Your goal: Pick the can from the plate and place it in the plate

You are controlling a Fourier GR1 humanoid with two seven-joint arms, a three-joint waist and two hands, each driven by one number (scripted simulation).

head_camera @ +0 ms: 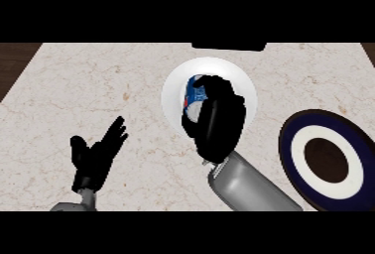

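Two plates are sitting on the one bench: a white plate toward the middle and a dark blue plate with a white ring and a dark centre at the right edge, partly cut off by the view. One can, blue and white with a bit of red, is showing in the right hand, over the white plate. Two hands are showing, each on a grey forearm: the left hand at the lower left and the right hand over the white plate. One dark flat object is showing at the bench's far edge; what it is cannot be told.
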